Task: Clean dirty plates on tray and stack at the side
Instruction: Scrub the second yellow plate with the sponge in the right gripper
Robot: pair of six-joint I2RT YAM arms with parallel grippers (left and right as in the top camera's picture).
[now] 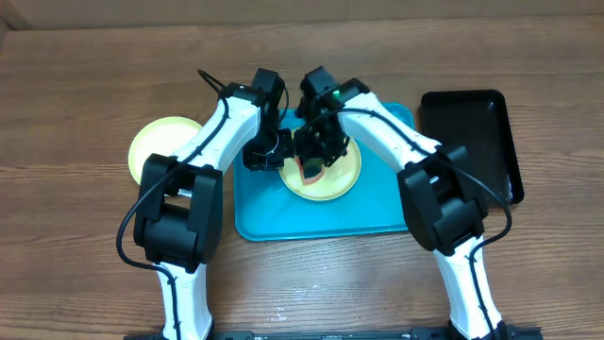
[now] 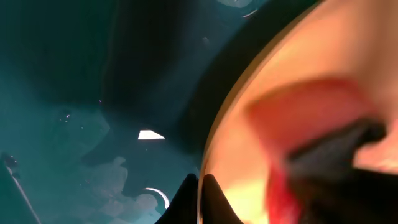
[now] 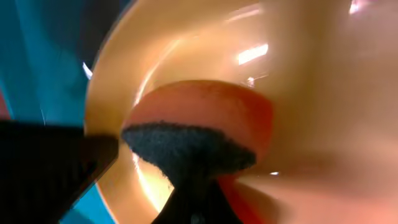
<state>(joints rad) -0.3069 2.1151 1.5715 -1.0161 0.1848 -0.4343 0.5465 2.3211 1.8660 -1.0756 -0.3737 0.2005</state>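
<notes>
A pale yellow plate (image 1: 342, 179) with a lime rim lies on the turquoise tray (image 1: 321, 225). My left gripper (image 1: 272, 156) is shut on this plate's left rim; the left wrist view shows its jaws (image 2: 200, 191) pinching the rim of the plate (image 2: 323, 50). My right gripper (image 1: 319, 151) is shut on a red-orange sponge (image 1: 311, 170) with a black scouring side and presses it onto the plate. The right wrist view shows the sponge (image 3: 199, 134) against the plate (image 3: 311, 74). A second yellow plate (image 1: 160, 142) lies on the table to the left. The white plate is out of view.
A glossy black tray (image 1: 469, 142) lies to the right of the turquoise tray. Both arms crowd over the back half of the turquoise tray. The table is brown wood.
</notes>
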